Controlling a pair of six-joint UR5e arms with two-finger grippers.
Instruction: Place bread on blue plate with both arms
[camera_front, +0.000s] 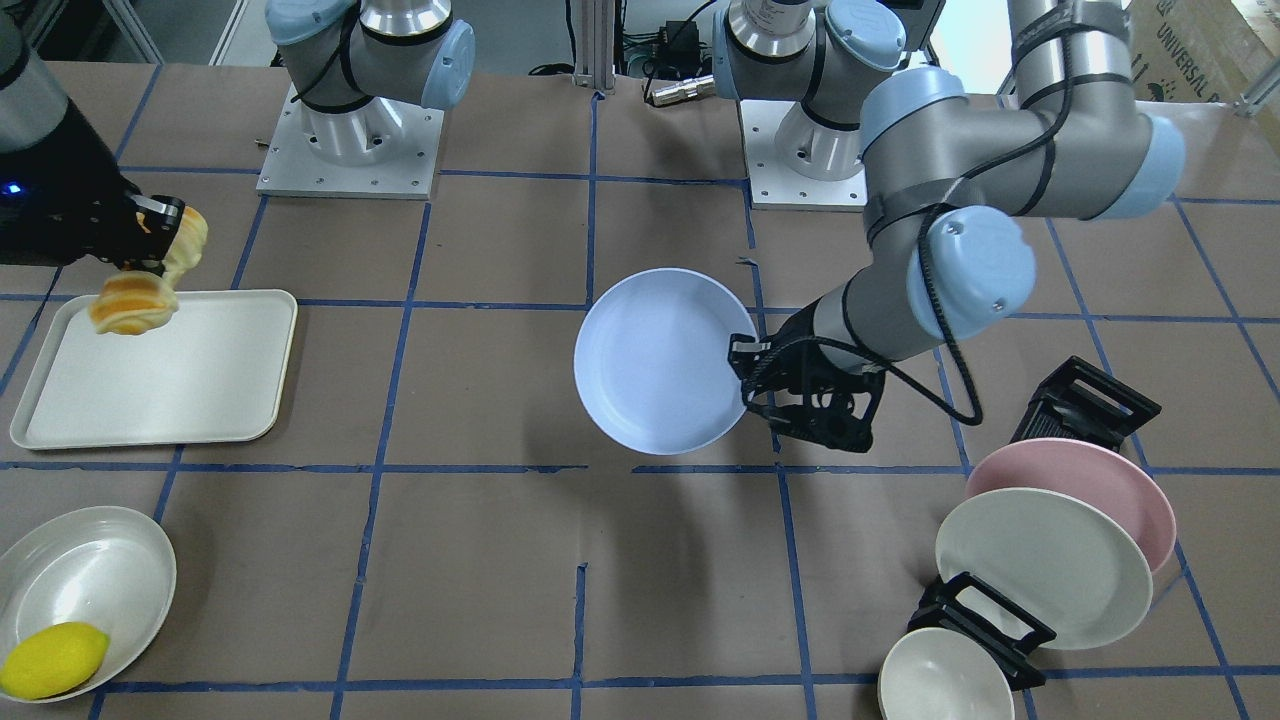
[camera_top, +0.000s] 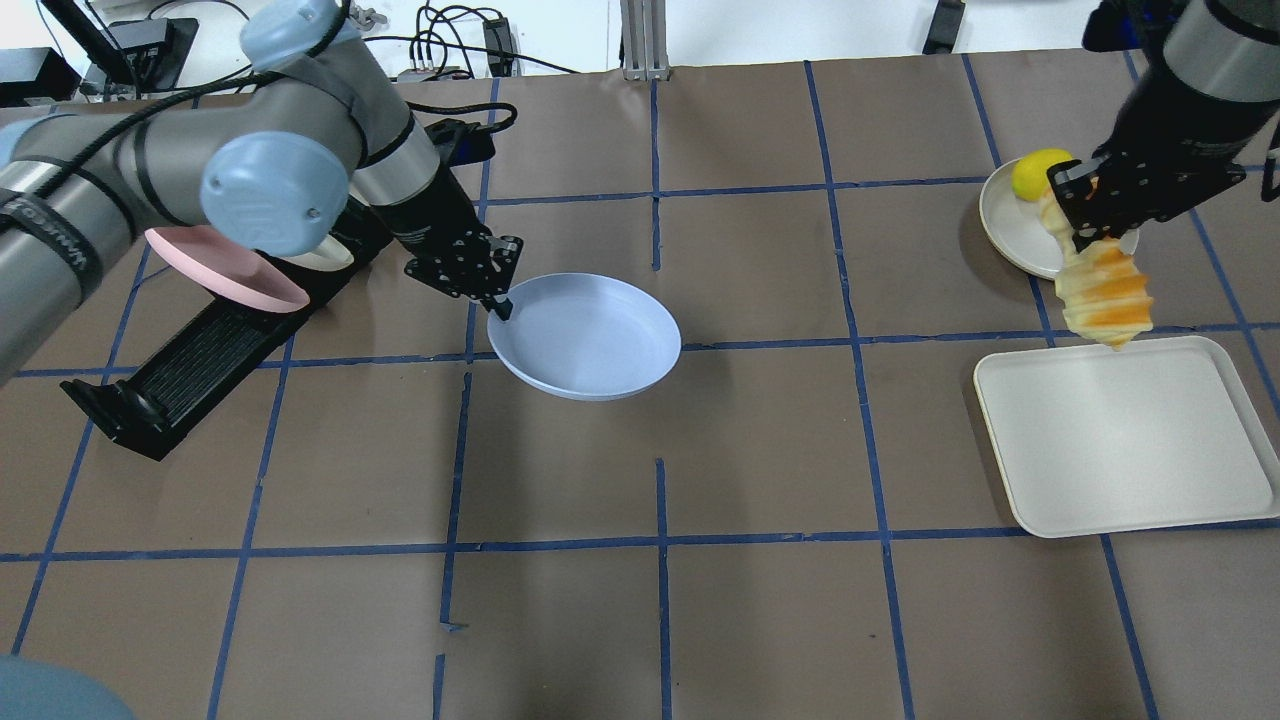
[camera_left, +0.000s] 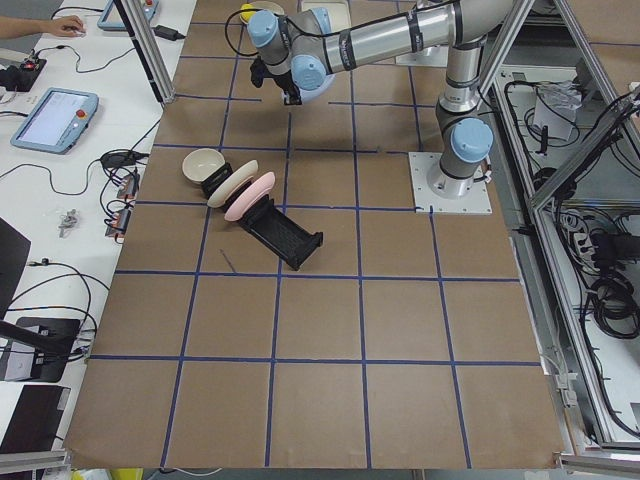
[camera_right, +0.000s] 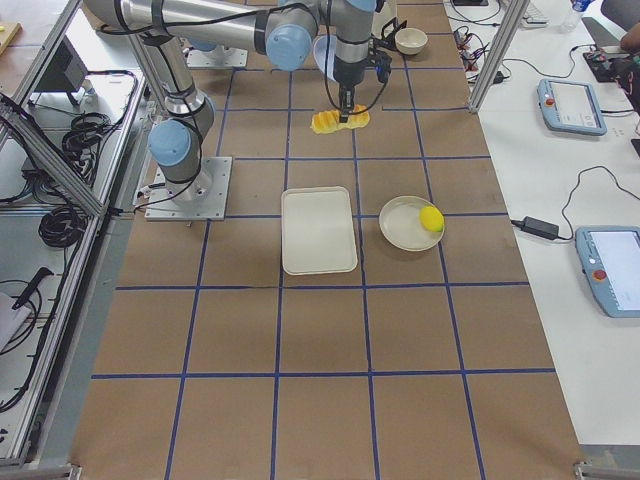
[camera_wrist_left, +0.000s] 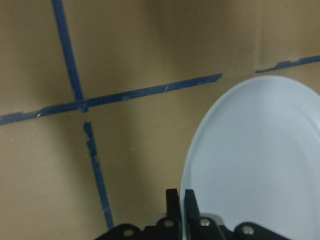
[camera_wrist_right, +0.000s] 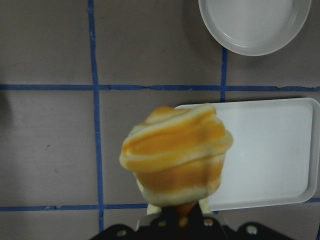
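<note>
Overhead exterior: your left gripper (camera_top: 497, 300) pinched the rim of blue plate (camera_top: 600, 345) at 9 o'clock.
Right gripper (camera_top: 1078, 228): clamped on bread (camera_top: 1100, 295), well apart at plate's 3 o'clock.
Remaining: you had placement undone.

Left hand (camera_top: 498, 303), right hand (camera_top: 1074, 236) — both clamped, held aloft.
</note>
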